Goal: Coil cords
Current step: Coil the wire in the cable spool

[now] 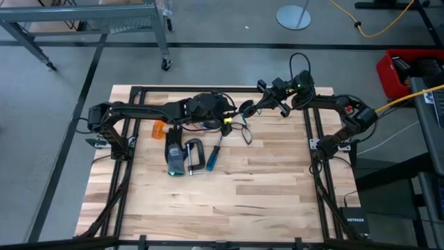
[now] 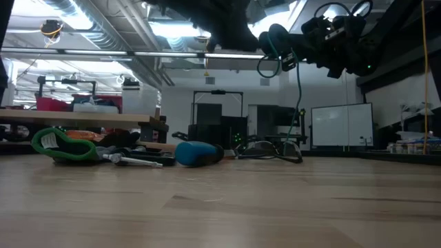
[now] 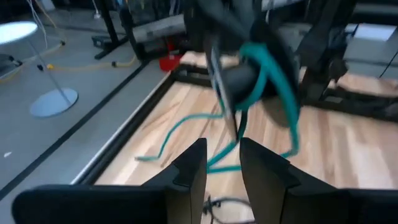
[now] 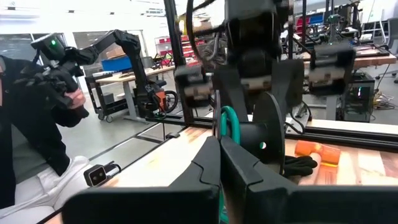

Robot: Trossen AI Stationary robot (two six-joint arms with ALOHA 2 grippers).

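Note:
The thin teal cord hangs in loops from my right gripper, which is shut on the rim of its black spool high above the far middle of the table. One strand drops to the wood, and its free end lies there. My left gripper faces the right one from the table's left side. Its fingers stand a narrow gap apart just short of the loops, and I cannot tell whether they touch the cord. Black-framed glasses lie on the table below. My right gripper has the rim of the black spool between its two shut fingers, and a strip of teal shows in the gap. The fingers come level from the table's right side. Loops of the cord hang slack around and below the fingertips, clear of the table, with the tail trailing on the wood.
Left of the grippers lie an orange object, a black and grey glove, a metal clamp and a blue-handled screwdriver. The near half of the wooden table is bare. A person stands by the near edge of the table.

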